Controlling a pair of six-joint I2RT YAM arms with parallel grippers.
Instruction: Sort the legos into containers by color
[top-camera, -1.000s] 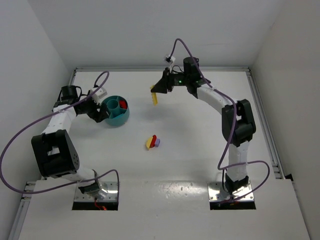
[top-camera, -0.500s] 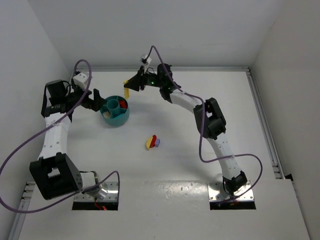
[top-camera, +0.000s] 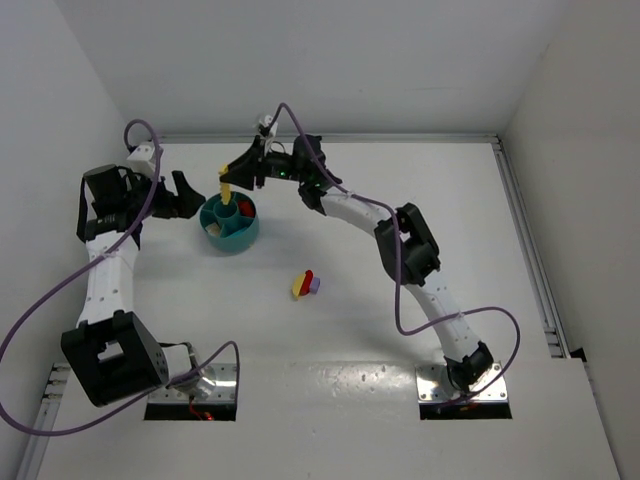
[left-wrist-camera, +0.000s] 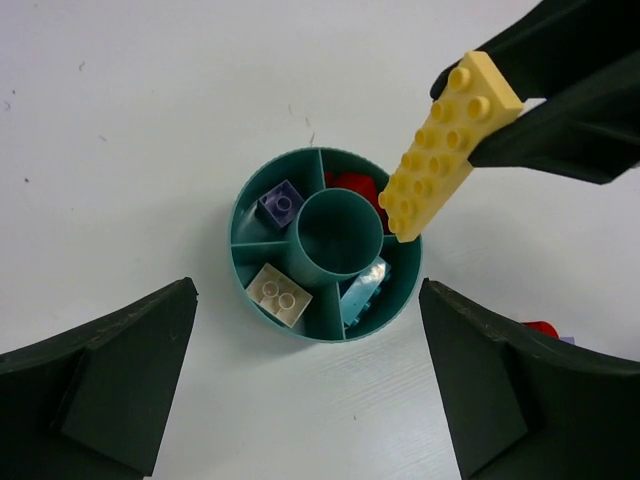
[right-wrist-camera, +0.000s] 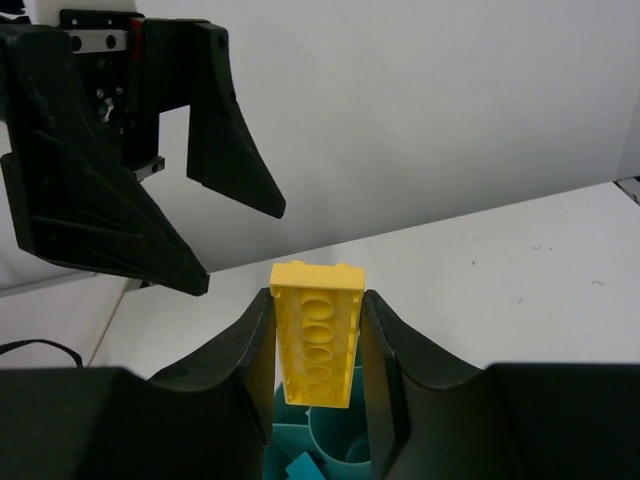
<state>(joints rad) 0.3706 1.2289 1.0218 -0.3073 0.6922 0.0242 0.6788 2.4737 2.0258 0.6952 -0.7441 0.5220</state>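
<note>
Two hands meet at the round teal plastic bowl with inner dividers, our landmark here. Our right hand is closed on the upper end of a long flat yellow lego bar, which hangs tilted above the bowl's central hub. Our left hand waits just beside the bowl on the opposite side, its fingers spread wide and holding nothing. Across the bowl's central hub from a red brick lies a pale yellow brick; a lilac brick and a light blue brick fill two other compartments. A small pile of red, yellow and lilac bricks sits on the desk well apart from the bowl, not yet sorted. If we release from this spot, the bar would likely land in the central hub, away from the red brick. Because the bar is long, it could also catch on a divider or the rim and tip out onto the desk. Being gripped at one end only, it may swing as we shift it over the hub. The two hands are also close enough above the bowl that a careless move could knock them together.
</note>
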